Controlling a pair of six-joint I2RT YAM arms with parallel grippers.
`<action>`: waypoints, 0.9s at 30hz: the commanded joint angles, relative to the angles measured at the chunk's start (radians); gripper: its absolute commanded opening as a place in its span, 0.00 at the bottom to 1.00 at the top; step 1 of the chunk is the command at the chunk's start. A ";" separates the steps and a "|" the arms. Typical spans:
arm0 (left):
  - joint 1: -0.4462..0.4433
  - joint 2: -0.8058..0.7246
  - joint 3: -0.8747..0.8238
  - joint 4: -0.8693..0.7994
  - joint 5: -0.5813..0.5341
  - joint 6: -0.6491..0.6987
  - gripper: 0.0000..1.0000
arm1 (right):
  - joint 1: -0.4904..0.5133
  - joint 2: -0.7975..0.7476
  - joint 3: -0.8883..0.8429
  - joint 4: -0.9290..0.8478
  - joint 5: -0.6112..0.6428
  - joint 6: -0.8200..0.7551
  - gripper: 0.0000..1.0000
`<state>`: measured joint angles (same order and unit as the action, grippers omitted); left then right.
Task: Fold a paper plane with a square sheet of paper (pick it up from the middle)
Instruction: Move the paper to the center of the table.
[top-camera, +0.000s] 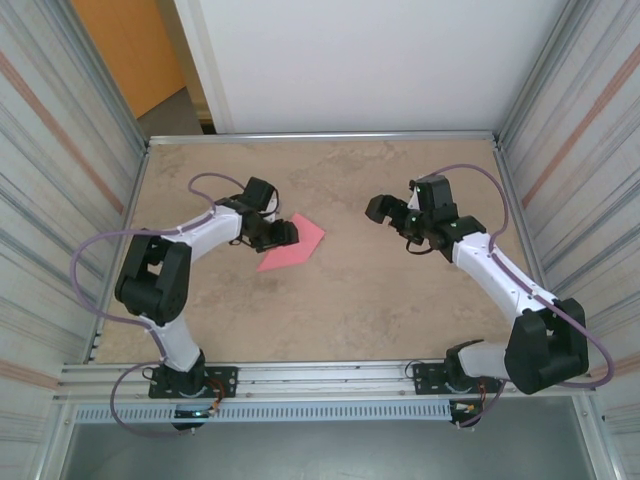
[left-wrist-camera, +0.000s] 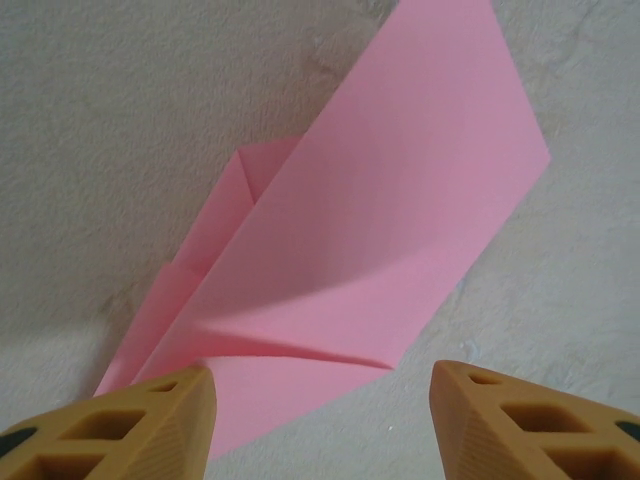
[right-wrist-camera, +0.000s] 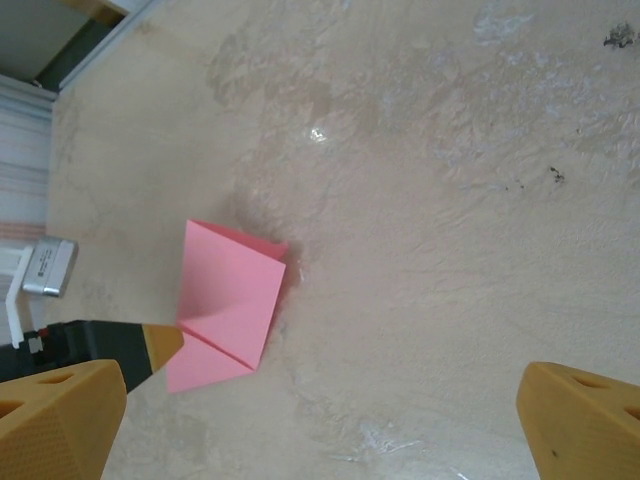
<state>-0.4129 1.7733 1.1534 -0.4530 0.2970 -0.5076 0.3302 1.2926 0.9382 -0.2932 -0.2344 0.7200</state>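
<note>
The left gripper (left-wrist-camera: 320, 390) has its jaws partly open and closing, with nothing clamped between them. In the left wrist view its two tan fingers (left-wrist-camera: 150, 425) stand at either side of the near end of the square sheet of paper (left-wrist-camera: 380, 230). The left-hand finger overlaps the sheet's near edge in that view, though whether it presses on the paper cannot be told. In the right wrist view a tan fingertip (right-wrist-camera: 163, 345) of that gripper sits right at the sheet's edge. The right gripper (right-wrist-camera: 320, 400) is released, its jaws wide apart with bare surface (right-wrist-camera: 450, 200) between them, grasping and touching nothing. In the top view it hangs well apart from the sheet, to the right of it. There is one pink sheet, and it lies partly folded on the surface, with a slanted crease across it and a smaller flap showing from under its left edge. Seen from above, its outline comes to a point on the right side. It rests a little left of the middle of the surface, with the left gripper over its left part. There are two arms, the left arm (top-camera: 165, 280) and the right arm (top-camera: 500, 275), one bolted near each near corner, each with one gripper of two fingers and each trailed by one purple cable (top-camera: 90, 250). Two striped walls (top-camera: 50, 150) stand along the left and right sides of the surface.
</note>
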 joint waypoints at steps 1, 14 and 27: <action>0.008 0.032 0.008 0.045 0.068 -0.023 0.59 | 0.013 0.001 -0.001 0.002 0.035 -0.027 0.99; 0.006 0.097 -0.099 0.245 0.228 -0.211 0.53 | 0.089 0.146 0.007 -0.002 0.005 0.205 0.93; -0.100 0.081 -0.171 0.354 0.219 -0.468 0.34 | 0.235 0.315 -0.001 0.050 -0.011 0.423 0.57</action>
<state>-0.5224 1.8542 1.0119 -0.1303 0.5083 -0.8898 0.5484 1.5742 0.9382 -0.2749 -0.2329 1.0653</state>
